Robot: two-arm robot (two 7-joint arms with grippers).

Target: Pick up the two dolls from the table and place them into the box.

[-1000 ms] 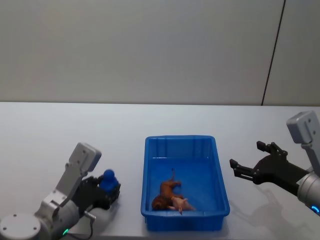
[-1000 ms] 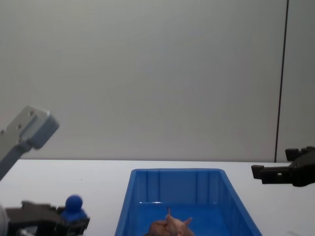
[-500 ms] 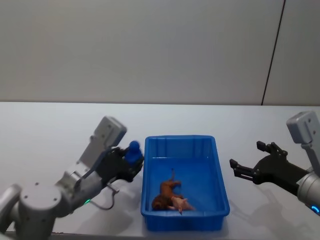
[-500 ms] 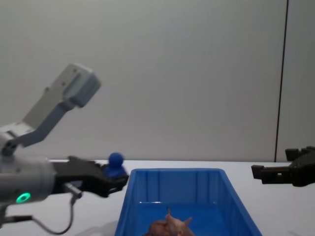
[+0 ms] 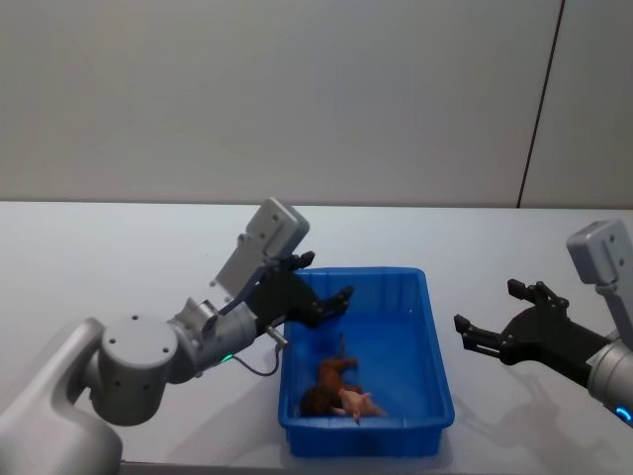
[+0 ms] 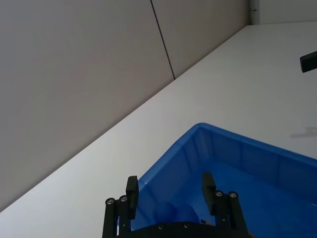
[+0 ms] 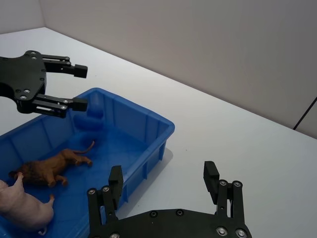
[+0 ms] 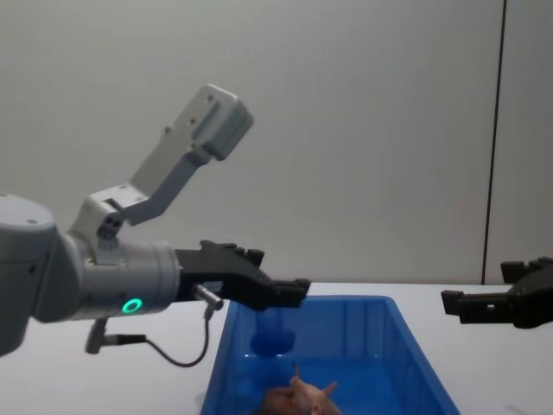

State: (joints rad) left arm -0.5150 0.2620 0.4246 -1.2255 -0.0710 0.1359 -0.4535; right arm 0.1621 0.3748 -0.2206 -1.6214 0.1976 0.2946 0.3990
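**Head view: blue doll drops into the box**

Left gripper (image 5: 331, 295) hangs spread and empty above the box (image 5: 438, 366), far-left corner. Blue doll (image 8: 272, 339) falling there: light, hard, slick, best pinched at the body. Lion (image 5: 328, 381) and pink doll (image 5: 358, 403) lie near. Right gripper (image 5: 487, 334) open, parked right

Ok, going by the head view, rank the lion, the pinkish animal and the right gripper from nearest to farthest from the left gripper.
1. The lion, lying in the box, under the open left gripper.
2. The pinkish animal, against the lion, toward the box's near wall.
3. The right gripper, outside the box's right wall.
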